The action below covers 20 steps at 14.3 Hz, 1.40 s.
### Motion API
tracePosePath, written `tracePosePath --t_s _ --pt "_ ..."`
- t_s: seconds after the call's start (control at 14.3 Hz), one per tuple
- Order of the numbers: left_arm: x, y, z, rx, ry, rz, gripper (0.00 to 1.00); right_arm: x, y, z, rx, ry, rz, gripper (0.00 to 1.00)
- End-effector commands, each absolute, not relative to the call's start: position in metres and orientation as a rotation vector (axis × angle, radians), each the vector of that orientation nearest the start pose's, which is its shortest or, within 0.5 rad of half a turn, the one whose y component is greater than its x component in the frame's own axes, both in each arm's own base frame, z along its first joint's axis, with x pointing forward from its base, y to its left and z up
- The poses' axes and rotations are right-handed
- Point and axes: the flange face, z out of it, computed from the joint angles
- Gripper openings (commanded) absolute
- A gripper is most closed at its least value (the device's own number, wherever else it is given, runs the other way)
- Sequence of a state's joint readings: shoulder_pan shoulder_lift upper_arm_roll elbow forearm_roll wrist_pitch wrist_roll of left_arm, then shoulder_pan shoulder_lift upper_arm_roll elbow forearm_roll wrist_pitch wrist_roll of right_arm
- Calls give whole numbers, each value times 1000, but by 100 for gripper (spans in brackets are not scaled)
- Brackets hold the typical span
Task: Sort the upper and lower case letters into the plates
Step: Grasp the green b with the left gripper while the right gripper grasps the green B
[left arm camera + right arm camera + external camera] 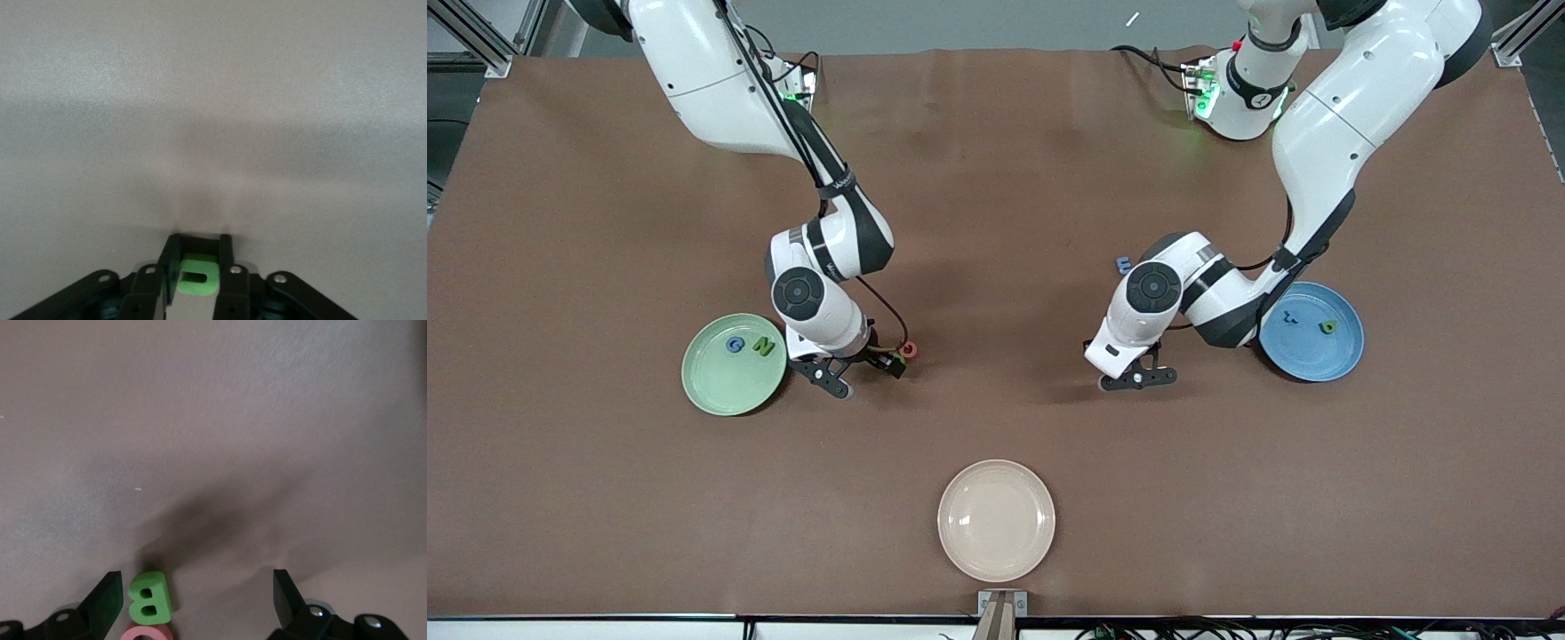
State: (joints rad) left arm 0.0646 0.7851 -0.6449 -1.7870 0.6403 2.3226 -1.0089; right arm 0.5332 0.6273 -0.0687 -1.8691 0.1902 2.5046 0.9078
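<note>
1. Letters: small foam-like blocks, judged light, a bit soft, not fragile; best pinched across flat side faces, low.
2. My left gripper (199,257) is pinched on a green letter (197,275), low over bare table (996,178), beside the blue plate (1316,351).
3. My right gripper (197,600) is spread, low at the table; green B (151,595) just inside one finger (107,600), pink letter (148,633) touching it. Green plate (720,387) beside it.
4. Both arms bent, wrists pointing down.

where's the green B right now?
On the table between the open fingers of the right claw, the green B touches a pink letter, beside the pale green plate.
</note>
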Motion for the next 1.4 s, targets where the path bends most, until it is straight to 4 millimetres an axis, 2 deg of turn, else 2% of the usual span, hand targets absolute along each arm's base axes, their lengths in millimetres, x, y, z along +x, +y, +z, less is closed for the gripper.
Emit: tracePosePath --t_s 0.0,0.21,0.56,0.77,0.91,1.05,1.19,1.33 --pt "555 -313 173 -3085 -193 56 9 575 301 175 -2927 916 45 96" --pt "559 -306 183 -3059 -189 55 7 574 304 173 -2930 910 47 92" --pt "565 -297 194 -3056 -213 43 1 571 306 168 -2946 898 54 68" --pt "570 -283 215 -3044 -199 71 1 570 305 167 -2949 901 62 48" --pt "577 -261 235 -3064 -179 121 1 569 304 166 -2951 902 65 27" --pt "575 -235 246 -3067 -134 182 1 572 299 167 -2949 915 71 4" --pt "569 -207 255 -3070 -118 190 1 576 289 169 -2946 935 77 1" --pt "559 -175 255 -3036 -49 190 1 584 270 170 -2943 969 94 0"
